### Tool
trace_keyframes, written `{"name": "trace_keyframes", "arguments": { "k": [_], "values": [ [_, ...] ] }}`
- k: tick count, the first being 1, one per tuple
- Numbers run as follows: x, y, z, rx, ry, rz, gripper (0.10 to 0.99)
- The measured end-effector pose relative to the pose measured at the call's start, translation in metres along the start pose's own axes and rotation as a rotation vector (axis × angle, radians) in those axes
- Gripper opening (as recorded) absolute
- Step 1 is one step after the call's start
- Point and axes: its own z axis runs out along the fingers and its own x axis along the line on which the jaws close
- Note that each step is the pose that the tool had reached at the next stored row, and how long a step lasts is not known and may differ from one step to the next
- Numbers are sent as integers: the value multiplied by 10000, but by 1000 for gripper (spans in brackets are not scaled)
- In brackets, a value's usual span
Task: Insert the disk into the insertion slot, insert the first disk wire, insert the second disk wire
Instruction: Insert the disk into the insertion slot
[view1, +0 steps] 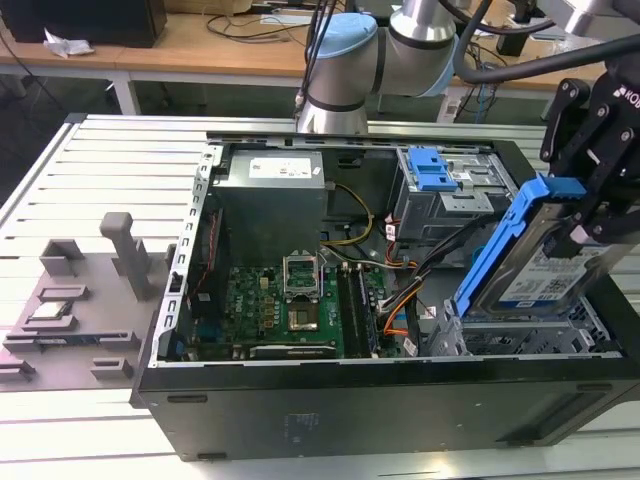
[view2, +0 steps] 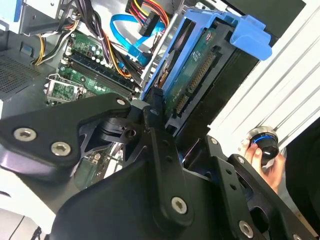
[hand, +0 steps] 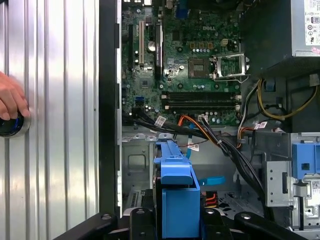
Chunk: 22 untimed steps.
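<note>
The black gripper (view1: 588, 215) has its fingers clenched on the flat grey hard drive in its bright blue plastic carrier (view1: 535, 265). The drive hangs steeply tilted, its lower end close over the low perforated light-grey sheet-metal bay (view1: 530, 335) at the exterior view's right of the open black computer case (view1: 300, 420). Whether they touch, I cannot tell. At this tilt the carrier's corner could catch the bay's wall and jam, or the drive could twist in the grip. The bundle of black and orange cables (view1: 410, 290) lies just beside the bay, where a stray loop could get pinched under the drive.
</note>
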Motion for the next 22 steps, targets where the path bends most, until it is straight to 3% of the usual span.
{"name": "trace_keyframes", "arguments": {
  "k": [12,22],
  "values": [
    [4,-8,182,0,2,0,361],
    [6,-10,234,0,3,0,361]
  ]
}}
